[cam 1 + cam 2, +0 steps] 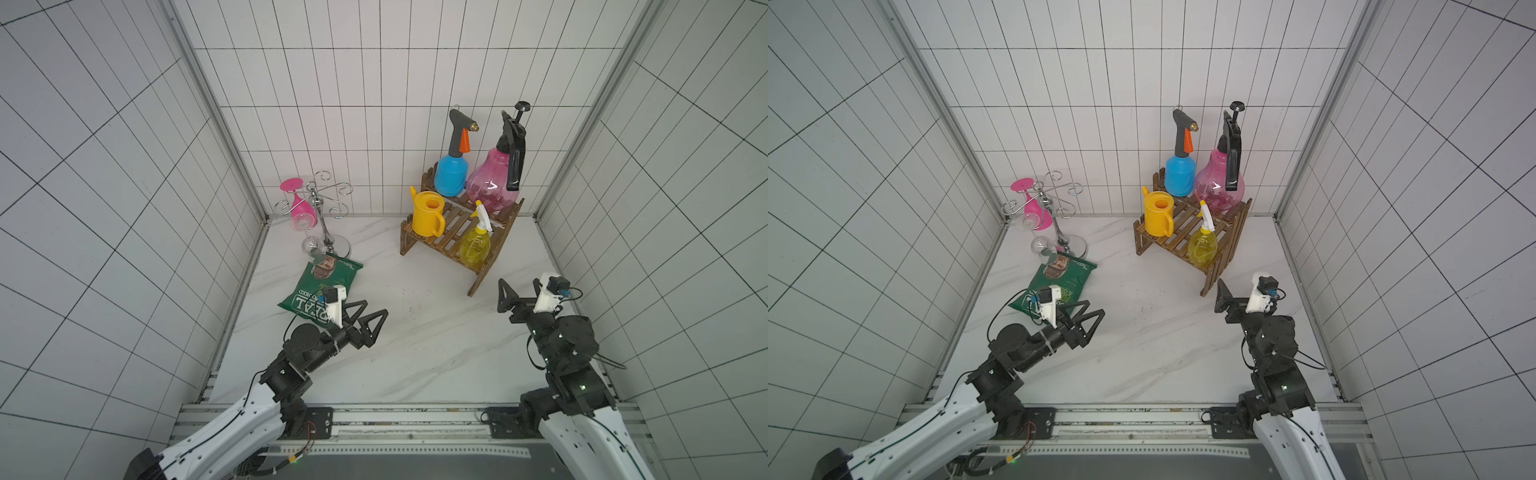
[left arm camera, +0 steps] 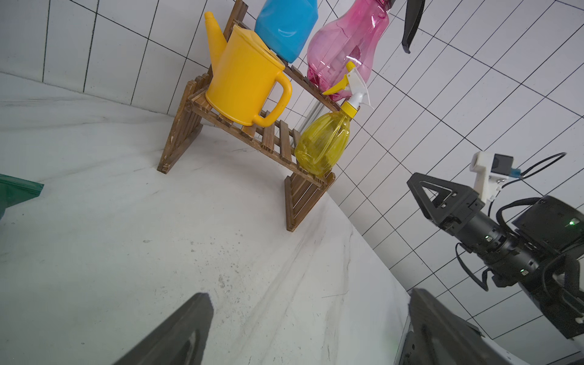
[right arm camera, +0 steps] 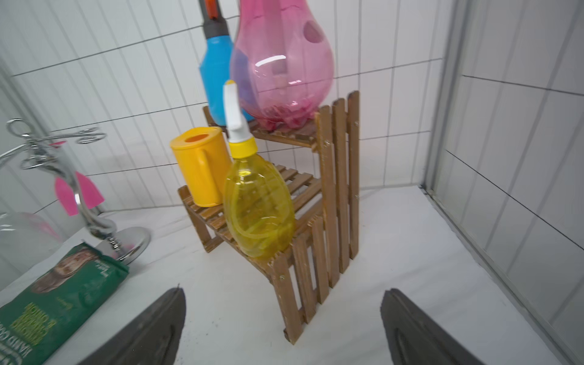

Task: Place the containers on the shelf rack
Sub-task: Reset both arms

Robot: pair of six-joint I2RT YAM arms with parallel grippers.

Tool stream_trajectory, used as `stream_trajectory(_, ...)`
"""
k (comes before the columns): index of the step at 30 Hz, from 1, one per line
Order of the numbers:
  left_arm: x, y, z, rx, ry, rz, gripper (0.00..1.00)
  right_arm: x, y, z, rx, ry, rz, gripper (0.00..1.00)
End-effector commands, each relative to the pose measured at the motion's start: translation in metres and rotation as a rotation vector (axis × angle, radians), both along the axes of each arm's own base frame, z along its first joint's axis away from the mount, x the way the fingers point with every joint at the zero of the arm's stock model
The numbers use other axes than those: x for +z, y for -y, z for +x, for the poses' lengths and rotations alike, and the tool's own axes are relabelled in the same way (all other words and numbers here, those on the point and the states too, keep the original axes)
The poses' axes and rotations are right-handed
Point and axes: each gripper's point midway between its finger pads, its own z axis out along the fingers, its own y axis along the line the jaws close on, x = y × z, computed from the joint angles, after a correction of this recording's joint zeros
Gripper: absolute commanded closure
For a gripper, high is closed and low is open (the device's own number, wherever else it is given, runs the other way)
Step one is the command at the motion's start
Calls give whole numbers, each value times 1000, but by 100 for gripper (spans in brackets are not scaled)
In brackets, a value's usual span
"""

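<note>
The brown slatted shelf rack [image 1: 454, 226] [image 1: 1183, 232] [image 3: 328, 196] stands at the back right. On its upper tier are the blue sprayer [image 1: 451, 174] [image 2: 284, 25] and the translucent pink sprayer [image 1: 488, 187] [image 3: 281, 63]. Its lower tier carries the yellow watering can [image 1: 428, 214] [image 2: 243, 85] and the small yellow sprayer [image 1: 473, 245] [image 3: 259, 205], which sits at the front edge. My right gripper [image 1: 519, 283] [image 3: 284, 290] hovers open and empty just in front of the rack's near leg. Over the table's left middle, my left gripper [image 1: 376, 308] [image 2: 308, 294] is open and empty too.
A green crisp bag [image 1: 320, 286] lies on the table left of centre, partly under my left wrist. Behind it stands a chrome wire glass stand [image 1: 322, 216] with a pink wine glass [image 1: 297, 203] and a clear glass [image 1: 311, 247]. Tiled walls close in three sides.
</note>
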Motion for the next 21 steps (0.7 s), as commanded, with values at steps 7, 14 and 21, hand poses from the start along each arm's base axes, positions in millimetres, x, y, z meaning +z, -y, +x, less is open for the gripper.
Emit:
stream_trajectory(7,1,1,-4,-19,4,-26,2,-47,98,25,-430,-55,212,1)
stream_trajectory(14,-2,2,-4,-27,-8,-37,1,-77,136,58,-518,-122,138,1)
stream_trajectory(21,-4,1,-3,-18,-11,-34,2,-127,134,96,-461,-228,32,1)
